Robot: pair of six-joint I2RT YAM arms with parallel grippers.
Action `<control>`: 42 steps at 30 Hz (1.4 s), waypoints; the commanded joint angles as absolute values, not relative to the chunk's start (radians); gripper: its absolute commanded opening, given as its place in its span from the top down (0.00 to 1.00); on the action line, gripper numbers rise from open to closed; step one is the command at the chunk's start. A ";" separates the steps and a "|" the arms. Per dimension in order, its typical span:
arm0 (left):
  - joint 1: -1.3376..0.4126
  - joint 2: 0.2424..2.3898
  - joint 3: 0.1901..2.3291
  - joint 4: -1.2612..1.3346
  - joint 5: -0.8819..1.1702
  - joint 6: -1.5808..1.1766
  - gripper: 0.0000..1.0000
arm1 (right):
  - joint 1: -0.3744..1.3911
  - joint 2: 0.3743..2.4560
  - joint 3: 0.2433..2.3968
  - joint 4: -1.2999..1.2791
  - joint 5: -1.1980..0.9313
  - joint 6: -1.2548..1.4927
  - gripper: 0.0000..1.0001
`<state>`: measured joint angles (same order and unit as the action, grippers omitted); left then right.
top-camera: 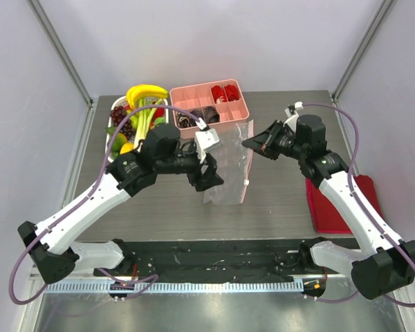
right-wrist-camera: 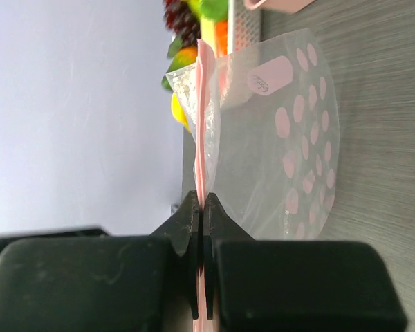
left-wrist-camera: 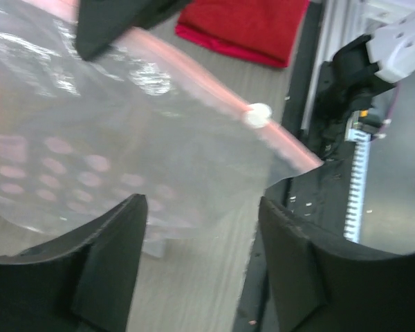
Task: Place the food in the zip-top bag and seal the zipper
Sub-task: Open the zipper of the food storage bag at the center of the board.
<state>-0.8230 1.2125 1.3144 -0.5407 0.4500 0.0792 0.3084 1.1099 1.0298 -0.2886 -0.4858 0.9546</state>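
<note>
While the grey table (top-camera: 277, 207) is carrying everything else, the zip-top bag (top-camera: 228, 173) is hanging above its middle, between the two arms. It is showing clear and crinkly, with pale pink dots in the right wrist view (right-wrist-camera: 290, 138). Behind the bag, the pink tray (top-camera: 211, 104) is sitting against the far edge, and a red cloth (top-camera: 342, 204) is lying under the right arm. The food (top-camera: 135, 114) is resting outside the bag in a white basket (top-camera: 114, 131) at the far left, just beside the tray. A yellow piece, dark grapes and green stalks are showing there.

The left gripper (top-camera: 209, 176) is hovering at the bag's left side. Its wrist camera is showing the jaws (left-wrist-camera: 199, 207) spread wide with the blurred film beyond them; they are probably not touching it, though the blur is making that hard to judge. The right gripper (top-camera: 249, 144) is pinching the zipper (top-camera: 250, 162) along the bag's right edge. From the wrist, those jaws (right-wrist-camera: 202, 207) are pressing tight on the pinkish strip (right-wrist-camera: 202, 124), which is rising straight away from them. The small pale slider tab (left-wrist-camera: 257, 114) is sitting on that strip.
</note>
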 commanded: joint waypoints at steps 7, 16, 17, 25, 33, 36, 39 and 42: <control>-1.037 1.367 1.492 -0.544 0.071 -0.213 0.24 | 0.341 1.098 1.181 -0.597 -0.056 1.054 0.99; -1.111 1.564 1.736 -0.678 -0.153 -0.201 0.30 | 0.354 1.111 1.189 -0.612 0.041 1.034 0.99; -1.115 1.580 1.749 -0.690 -0.164 -0.190 0.33 | 0.354 1.112 1.190 -0.606 0.044 1.034 0.99; -1.129 1.611 1.764 -0.726 -0.158 -0.143 0.39 | 0.354 1.120 1.204 -0.594 0.051 1.028 0.99; -1.160 1.611 1.755 -0.745 -0.176 -0.117 0.71 | 0.353 1.114 1.198 -0.583 0.040 1.028 0.99; -1.160 1.602 1.743 -0.747 -0.169 -0.110 0.87 | 0.354 1.114 1.197 -0.581 0.040 1.025 0.99; -1.160 1.585 1.721 -0.747 -0.155 -0.112 0.95 | 0.353 1.114 1.200 -0.580 0.054 1.017 0.99; -1.160 1.557 1.688 -0.747 -0.135 -0.113 0.98 | 0.353 1.114 1.210 -0.574 0.069 1.008 0.99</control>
<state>-1.1572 1.6203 1.7218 -0.7498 -0.1566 -0.1204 0.3477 1.1202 1.1584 -0.6201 0.0219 1.0233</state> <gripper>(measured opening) 0.063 0.034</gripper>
